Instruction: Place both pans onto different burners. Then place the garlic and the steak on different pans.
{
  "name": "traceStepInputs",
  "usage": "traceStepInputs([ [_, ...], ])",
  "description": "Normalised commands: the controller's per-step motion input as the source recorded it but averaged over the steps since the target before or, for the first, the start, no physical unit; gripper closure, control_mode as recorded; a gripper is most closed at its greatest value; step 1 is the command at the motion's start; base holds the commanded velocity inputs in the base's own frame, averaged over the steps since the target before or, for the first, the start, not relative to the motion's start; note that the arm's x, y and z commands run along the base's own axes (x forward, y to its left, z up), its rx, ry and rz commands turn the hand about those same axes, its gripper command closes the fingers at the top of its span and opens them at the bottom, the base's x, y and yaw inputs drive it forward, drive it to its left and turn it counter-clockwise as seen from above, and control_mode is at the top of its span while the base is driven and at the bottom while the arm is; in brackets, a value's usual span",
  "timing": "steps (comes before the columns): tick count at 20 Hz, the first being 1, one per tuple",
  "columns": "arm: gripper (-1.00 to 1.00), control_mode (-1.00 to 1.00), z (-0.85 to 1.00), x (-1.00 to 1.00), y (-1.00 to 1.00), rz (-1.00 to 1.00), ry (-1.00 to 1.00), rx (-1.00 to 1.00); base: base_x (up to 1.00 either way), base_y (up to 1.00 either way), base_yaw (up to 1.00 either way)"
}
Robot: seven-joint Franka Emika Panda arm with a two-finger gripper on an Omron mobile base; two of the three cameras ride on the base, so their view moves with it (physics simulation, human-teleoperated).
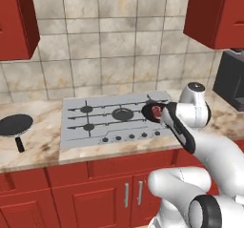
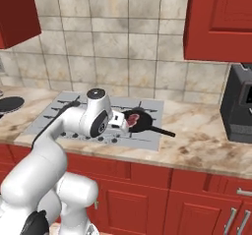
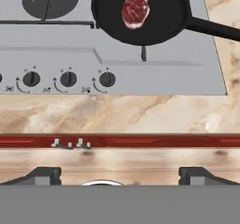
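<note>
Two pans in left base view: one (image 1: 15, 125) on tabletop (image 1: 43, 148) at nine o'clock, other (image 1: 153, 111) on cooktop (image 1: 95, 122) holding steak (image 1: 156, 111). Right base view: steak pan (image 2: 138, 120) on right burner. Hand view: claw (image 3: 120, 177) spread open, steak (image 3: 136, 5) at twelve o'clock.

Ahead of the jaws: bare marble counter strip (image 3: 117, 113), passable. Beyond it, row of small black knobs (image 3: 68, 79), then round black frying pan (image 3: 140, 13) holding red raw steak (image 3: 136, 5); its handle juts right.
</note>
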Motion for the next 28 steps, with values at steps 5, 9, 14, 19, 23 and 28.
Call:
traceStepInputs([
  [5,-1.00,1.00,0.00,0.00,0.00,0.00,0.00,0.00,-0.03,0.89,0.09],
  [9,-1.00,1.00,0.00,0.00,0.00,0.00,0.00,0.00,0.05,0.90,0.08],
  [14,-1.00,1.00,0.00,0.00,0.00,0.00,0.00,0.00,0.15,0.64,0.09],
  [19,-1.00,1.00,0.00,0.00,0.00,0.00,0.00,0.00,0.52,0.11,0.02],
  [23,-1.00,1.00,0.00,0.00,0.00,0.00,0.00,0.00,0.60,-0.12,0.00],
  [28,-1.00,1.00,0.00,0.00,0.00,0.00,0.00,0.00,0.38,-0.06,-0.04],
])
